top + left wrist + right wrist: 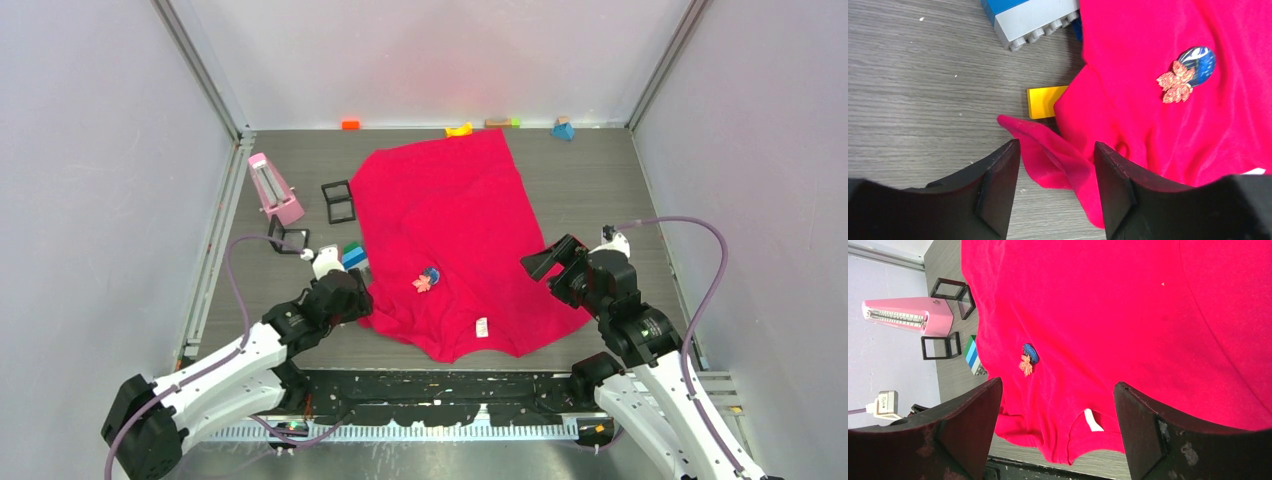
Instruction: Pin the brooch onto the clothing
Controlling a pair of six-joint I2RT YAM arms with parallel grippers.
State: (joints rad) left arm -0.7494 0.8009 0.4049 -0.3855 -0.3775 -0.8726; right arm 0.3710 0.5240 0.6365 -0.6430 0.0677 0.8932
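Note:
The clothing [450,220], a crimson T-shirt, lies flat mid-table with its white neck label [481,327] near the front. The brooch [422,284], a coral-pink leaf shape beside a blue disc, rests on the shirt's front left part. It also shows in the left wrist view as the brooch [1175,86] and in the right wrist view as the brooch [1025,365]. My left gripper [1057,149] stands open at the shirt's left edge, a fold of the sleeve [1048,155] between its fingers. My right gripper [1058,390] hovers open over the shirt's right side, holding nothing.
A pink metronome [275,188] and black square frames [338,200] stand left of the shirt. A blue-and-green block [353,255] and a yellow block [1045,101] lie by the sleeve. Small toy blocks [458,130] line the back wall.

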